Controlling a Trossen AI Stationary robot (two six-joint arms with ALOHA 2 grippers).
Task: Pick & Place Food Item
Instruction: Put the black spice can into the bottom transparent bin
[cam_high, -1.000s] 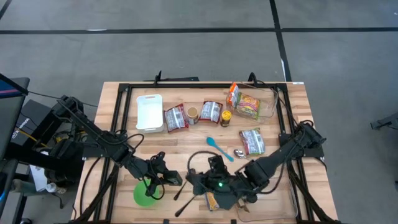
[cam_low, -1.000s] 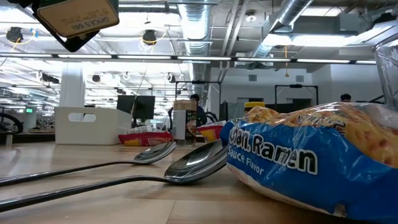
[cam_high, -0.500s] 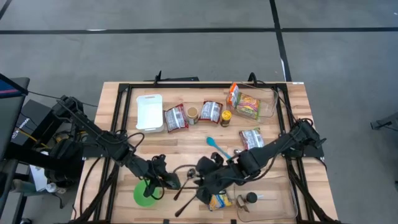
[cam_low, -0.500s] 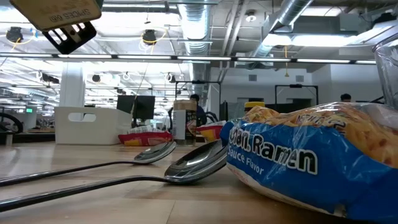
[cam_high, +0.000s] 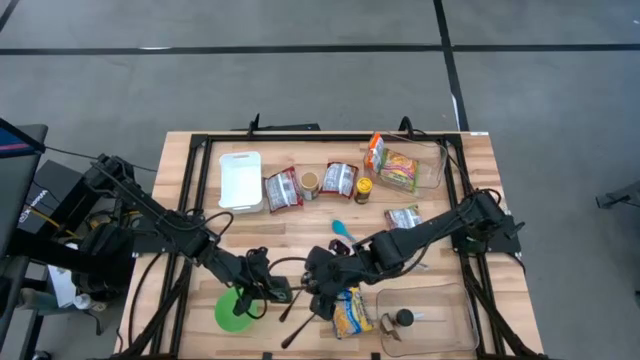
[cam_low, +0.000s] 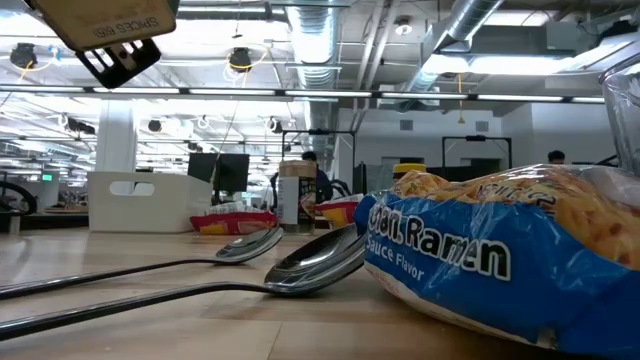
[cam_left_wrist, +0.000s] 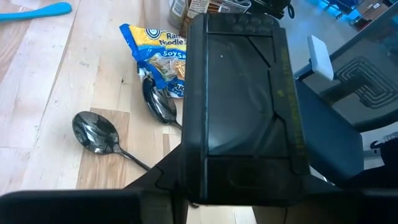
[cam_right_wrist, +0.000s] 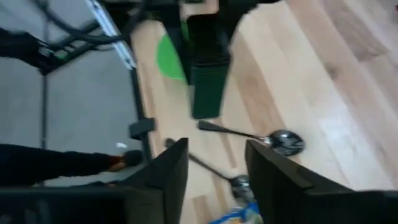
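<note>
A blue ramen packet (cam_high: 350, 311) (cam_low: 500, 262) lies flat on the wood near the table's front edge, with two metal spoons (cam_high: 297, 300) (cam_low: 300, 262) beside it. My left gripper (cam_high: 268, 288) is shut on a flat black spice box (cam_left_wrist: 239, 102) (cam_low: 110, 28) and holds it above the table, next to a green plate (cam_high: 232, 311). My right gripper (cam_high: 318, 279) (cam_right_wrist: 216, 150) hovers open over the spoons, left of the ramen packet, with nothing between its fingers. It faces the black box (cam_right_wrist: 208, 74). My left gripper holds the black spice box by its near end (cam_left_wrist: 211, 186), between the two fingers. The box sticks out forward past them, slanting down. It is lifted clear of the table. The box itself hides the fingertips.
Along the far side stand a white tub (cam_high: 240, 180), several snack packets (cam_high: 338, 179), small jars and a clear bin (cam_high: 425, 170). A blue spoon (cam_high: 343, 229) and another packet (cam_high: 403, 217) lie mid-table. A clear tray (cam_high: 420, 318) with a bottle sits front right.
My right gripper has come down a little toward the table, rolling its wrist. The ramen packet now lies uncovered on the table. The black box in my left gripper has tipped slightly.
</note>
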